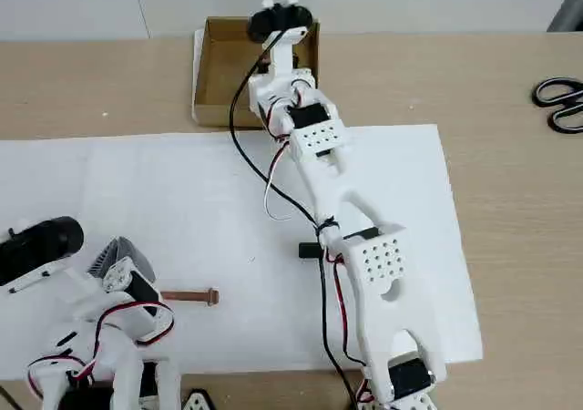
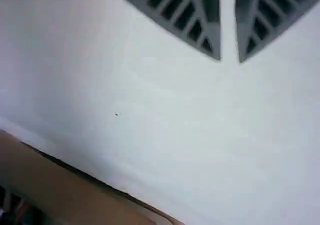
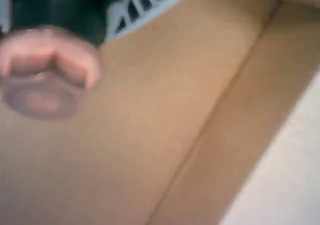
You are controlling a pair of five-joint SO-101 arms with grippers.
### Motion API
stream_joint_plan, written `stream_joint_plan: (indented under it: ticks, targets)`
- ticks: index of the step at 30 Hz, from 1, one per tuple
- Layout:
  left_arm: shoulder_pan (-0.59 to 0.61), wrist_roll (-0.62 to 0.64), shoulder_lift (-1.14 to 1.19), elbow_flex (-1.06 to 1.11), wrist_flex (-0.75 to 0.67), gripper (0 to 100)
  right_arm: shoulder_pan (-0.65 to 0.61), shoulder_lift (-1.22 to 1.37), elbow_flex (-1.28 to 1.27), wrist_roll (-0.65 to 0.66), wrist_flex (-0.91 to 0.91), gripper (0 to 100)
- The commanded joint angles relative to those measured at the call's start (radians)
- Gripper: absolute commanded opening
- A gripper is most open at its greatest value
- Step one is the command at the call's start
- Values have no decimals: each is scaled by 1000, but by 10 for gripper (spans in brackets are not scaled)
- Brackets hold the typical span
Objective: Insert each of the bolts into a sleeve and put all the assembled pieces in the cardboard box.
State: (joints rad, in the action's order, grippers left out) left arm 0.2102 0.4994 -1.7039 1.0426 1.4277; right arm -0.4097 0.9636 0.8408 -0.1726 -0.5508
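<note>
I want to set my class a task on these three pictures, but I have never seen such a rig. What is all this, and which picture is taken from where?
These are two small robot arms at a wooden table. The high view looks down from a fixed camera; the other two come from a camera on each arm's wrist. The right arm stretches to a cardboard box; there its end effector seems to hold a coppery bolt in a dark sleeve, though this is blurred. The left end effector hangs over a white paper sheet, holding nothing. A loose bolt lies beside it, a small black part by the right arm, and scissors off the paper.
</note>
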Motion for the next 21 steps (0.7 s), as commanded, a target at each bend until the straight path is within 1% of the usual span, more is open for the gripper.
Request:
stream_joint_plan:
  ticks: [1,6,13,16,19,21]
  targets:
    - [5,3,6,-25,-9,6,12,2,106,14,27,3]
    - [5,6,6,-25,-8,6,5,12,110,25,27,5]
    - [5,8,2,-25,51,6,-7,35,106,175,27,15]
    - [5,9,2,-25,60,6,-8,38,107,210,12,105]
    - [5,9,2,-25,57,6,-8,36,129,210,-61,214]
    - [5,9,2,-25,57,6,-8,36,169,207,-120,252]
